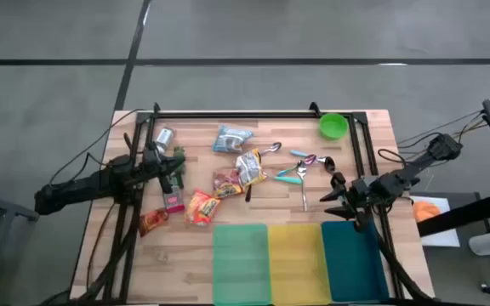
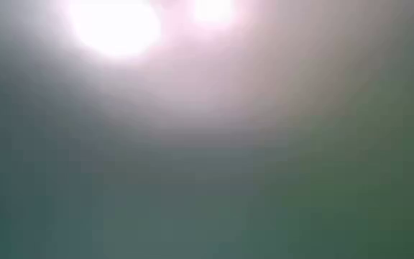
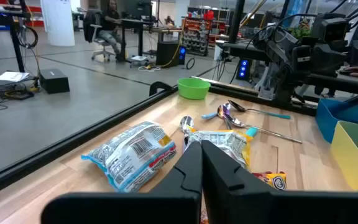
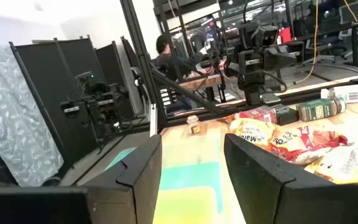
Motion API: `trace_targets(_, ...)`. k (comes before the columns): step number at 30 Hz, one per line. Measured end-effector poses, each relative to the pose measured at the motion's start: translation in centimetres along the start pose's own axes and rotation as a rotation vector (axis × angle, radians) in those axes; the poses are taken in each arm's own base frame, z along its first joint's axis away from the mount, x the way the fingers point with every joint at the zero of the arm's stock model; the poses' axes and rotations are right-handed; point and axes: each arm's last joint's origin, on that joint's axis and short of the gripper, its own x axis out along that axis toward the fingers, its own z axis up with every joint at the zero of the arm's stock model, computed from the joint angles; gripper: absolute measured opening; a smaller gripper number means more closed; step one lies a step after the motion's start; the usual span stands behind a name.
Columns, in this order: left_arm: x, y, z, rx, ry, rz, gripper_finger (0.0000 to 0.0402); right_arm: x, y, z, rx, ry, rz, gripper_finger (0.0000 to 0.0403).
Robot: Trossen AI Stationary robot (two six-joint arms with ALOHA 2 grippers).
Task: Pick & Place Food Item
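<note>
Food packets lie in the middle of the wooden table: a blue-white bag [image 1: 232, 138] [image 3: 133, 155], a silver-yellow bag [image 1: 251, 167] [image 3: 227, 142], and red-orange snack bags [image 1: 201, 206] [image 4: 303, 138]. My left gripper [image 1: 177, 174] [image 3: 201, 148] hovers shut at the table's left, pointing level toward the packets and touching none. My right gripper [image 1: 332, 194] [image 4: 191, 163] stands open and empty at the right, above the teal bin's far edge, pointing toward the packets. The low view shows only blur.
Green [image 1: 241, 262], yellow [image 1: 296, 262] and teal [image 1: 356, 259] bins line the near edge. Spoons [image 1: 300, 170] and a green bowl [image 1: 333, 126] lie at the far right. A can [image 1: 163, 136], a green bottle [image 1: 178, 156] and a pink box [image 1: 173, 202] sit near my left gripper.
</note>
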Motion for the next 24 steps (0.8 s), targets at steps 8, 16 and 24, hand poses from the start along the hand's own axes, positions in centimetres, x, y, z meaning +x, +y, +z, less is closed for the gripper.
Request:
trace_targets(8,0.00,0.00,0.00,0.000,0.000,0.000,0.0000,0.00,0.00,0.01,0.000,-0.001,0.000,0.0171)
trace_targets(16,0.00,0.00,0.00,0.000,0.000,0.000,0.0000,0.00,0.00,0.00,0.000,0.000,0.000,0.0171)
trace_targets(24,0.00,0.00,0.00,0.000,0.000,0.000,0.0000,0.00,0.01,0.02,0.067,-0.002,0.000,0.0171)
